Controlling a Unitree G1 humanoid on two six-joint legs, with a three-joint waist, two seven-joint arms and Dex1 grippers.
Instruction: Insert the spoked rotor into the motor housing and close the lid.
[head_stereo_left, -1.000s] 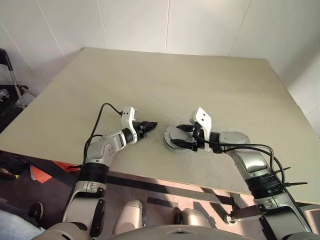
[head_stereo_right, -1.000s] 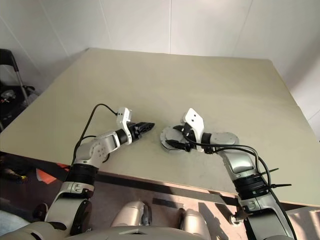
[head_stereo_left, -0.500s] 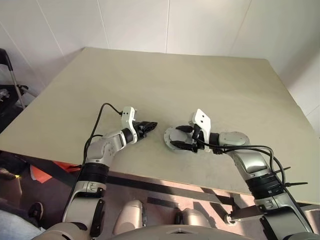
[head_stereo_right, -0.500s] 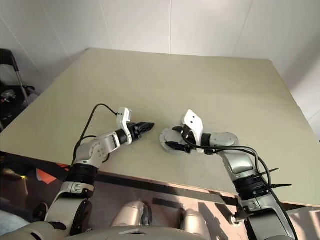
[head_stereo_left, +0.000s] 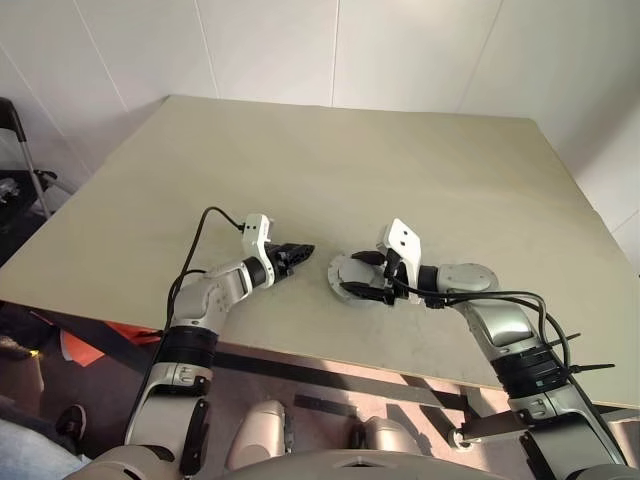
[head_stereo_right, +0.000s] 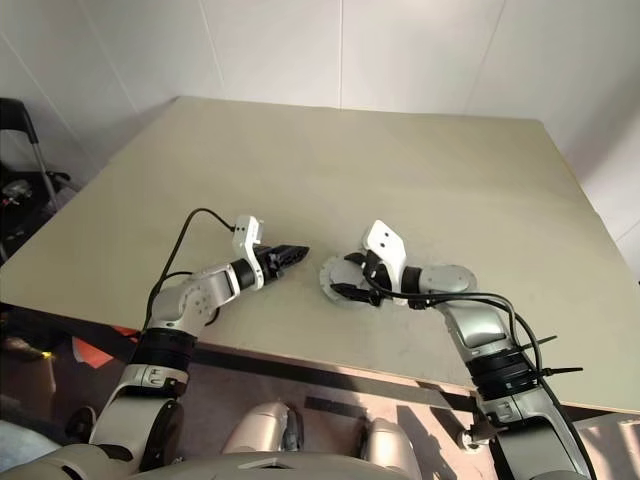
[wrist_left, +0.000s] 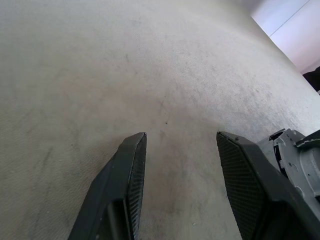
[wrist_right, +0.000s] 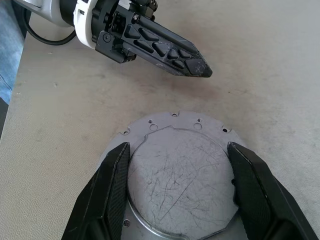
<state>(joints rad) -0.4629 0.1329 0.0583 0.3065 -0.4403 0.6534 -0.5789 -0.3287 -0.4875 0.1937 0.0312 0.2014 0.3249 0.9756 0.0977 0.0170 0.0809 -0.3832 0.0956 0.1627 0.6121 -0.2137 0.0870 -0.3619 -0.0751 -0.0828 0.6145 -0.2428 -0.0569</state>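
Observation:
A round grey metal disc with a scratched flat face and small holes round its rim, the motor housing, lies on the table near its front edge. My right gripper reaches over it from the right. One black finger rests against each side of the housing's raised centre. Just left of the housing, my left gripper hovers low over bare tabletop, pointing at the housing. It is open with nothing between its fingers. The spoked rotor is out of view.
The beige table stretches far back to white wall panels, and its front edge runs just below both arms. A dark frame stands off the table's left side. A person's blue trouser leg shows by the near left corner.

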